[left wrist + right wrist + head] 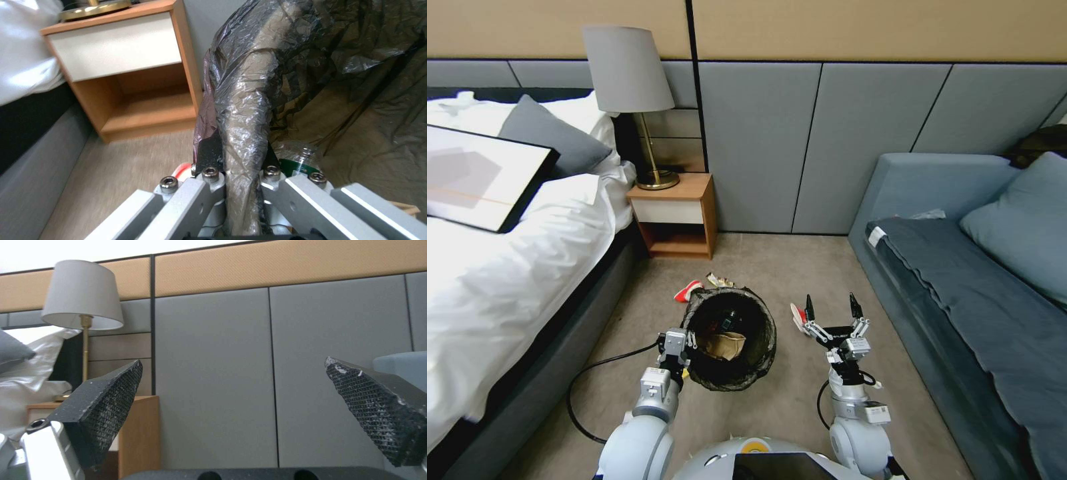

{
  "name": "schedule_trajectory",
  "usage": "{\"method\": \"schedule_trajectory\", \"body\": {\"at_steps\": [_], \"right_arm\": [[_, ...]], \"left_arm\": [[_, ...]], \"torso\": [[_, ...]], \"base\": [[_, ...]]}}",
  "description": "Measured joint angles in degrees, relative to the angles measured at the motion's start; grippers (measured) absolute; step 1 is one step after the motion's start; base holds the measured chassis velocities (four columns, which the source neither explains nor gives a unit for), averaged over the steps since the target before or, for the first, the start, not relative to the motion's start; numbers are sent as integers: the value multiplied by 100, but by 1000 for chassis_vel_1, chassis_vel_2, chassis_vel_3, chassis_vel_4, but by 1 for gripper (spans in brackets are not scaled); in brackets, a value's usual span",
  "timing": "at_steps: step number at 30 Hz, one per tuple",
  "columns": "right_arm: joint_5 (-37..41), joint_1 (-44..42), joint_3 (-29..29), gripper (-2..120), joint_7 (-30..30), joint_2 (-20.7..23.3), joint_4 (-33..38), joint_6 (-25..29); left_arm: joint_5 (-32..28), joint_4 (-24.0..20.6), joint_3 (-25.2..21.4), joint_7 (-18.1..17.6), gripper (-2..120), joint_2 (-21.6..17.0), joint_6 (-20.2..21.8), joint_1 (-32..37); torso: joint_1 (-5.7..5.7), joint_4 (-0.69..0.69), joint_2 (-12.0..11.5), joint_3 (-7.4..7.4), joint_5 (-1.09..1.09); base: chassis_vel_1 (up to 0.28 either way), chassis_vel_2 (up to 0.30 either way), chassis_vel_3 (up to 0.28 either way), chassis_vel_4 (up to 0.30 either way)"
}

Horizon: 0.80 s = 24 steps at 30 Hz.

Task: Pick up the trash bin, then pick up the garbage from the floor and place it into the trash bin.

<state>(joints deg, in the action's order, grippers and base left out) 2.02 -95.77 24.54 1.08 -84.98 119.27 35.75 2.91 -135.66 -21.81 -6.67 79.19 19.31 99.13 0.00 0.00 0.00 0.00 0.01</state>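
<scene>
While our left gripper clamps the bagged rim of the trash bin, the one bin sits between our two arms, with a brown cardboard scrap and a bottle inside. Our right gripper hovers beside it, fingers spread and empty. We count four pieces of garbage on the carpet: two red-and-white, one yellowish, one small and yellow.

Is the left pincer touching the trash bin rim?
Touching. Left wrist view shows the left pincer clamped on the bag-covered rim of the trash bin, one finger on each side.
</scene>
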Motion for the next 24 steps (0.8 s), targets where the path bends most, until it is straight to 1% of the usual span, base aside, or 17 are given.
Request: {"method": "schedule_trajectory", "body": {"at_steps": [3, 5, 6, 7, 8, 9, 10, 13, 19, 24], "right_arm": [[12, 22, 2, 100, -54, -3, -19, 40], [5, 59, 4, 100, -118, -9, -58, 97], [0, 83, 7, 100, -138, -13, -84, 131], [0, 83, 7, 100, -138, -13, -84, 131], [-5, 104, 8, 100, -146, -15, -99, 151], [-18, 124, 13, 100, -154, -16, -109, 165], [-30, 139, 24, 100, -157, -15, -114, 177], [-64, 193, 50, 100, -158, -14, -122, 189], [-159, 225, 40, 100, -124, 24, -122, 137], [-269, 292, -22, 100, 163, 170, -103, -254]], "left_arm": [[0, 6, -1, 0, 0, 1, -1, -6], [0, 14, -1, -2, 0, 5, -1, -4], [2, 18, 1, -1, 0, 5, -1, -4], [2, 18, 1, -1, 0, 5, -1, -4], [1, 18, 6, -1, 0, 7, -1, -2], [2, 18, 6, -1, 0, 7, -2, 0], [3, 18, 7, -1, 0, 7, -2, 1], [7, 16, 5, -1, 0, 4, -2, 19], [32, 8, 24, 0, 0, -9, -2, 27], [44, 1, 65, 1, 0, -36, -1, 12]], "torso": [[0, -1, 0, 0, -4], [2, 1, 0, 1, 1], [2, -1, 0, 1, -5], [2, -1, 0, 1, -5], [2, -1, -1, 1, 0], [2, 0, 0, 1, 2], [1, -1, 0, 1, -3], [0, 0, 0, 0, 0], [-1, 0, 0, -1, -1], [0, 0, 0, 0, -1]], "base": [[-275, 264, 256, -269], [-216, 224, 234, -195], [-182, 115, 132, -149], [-182, 115, 132, -149], [-85, 115, 132, -94], [0, 0, 0, 0], [0, 0, 0, 0], [35, -26, -27, 26], [40, -29, -34, 24], [0, 0, 0, 0]]}}
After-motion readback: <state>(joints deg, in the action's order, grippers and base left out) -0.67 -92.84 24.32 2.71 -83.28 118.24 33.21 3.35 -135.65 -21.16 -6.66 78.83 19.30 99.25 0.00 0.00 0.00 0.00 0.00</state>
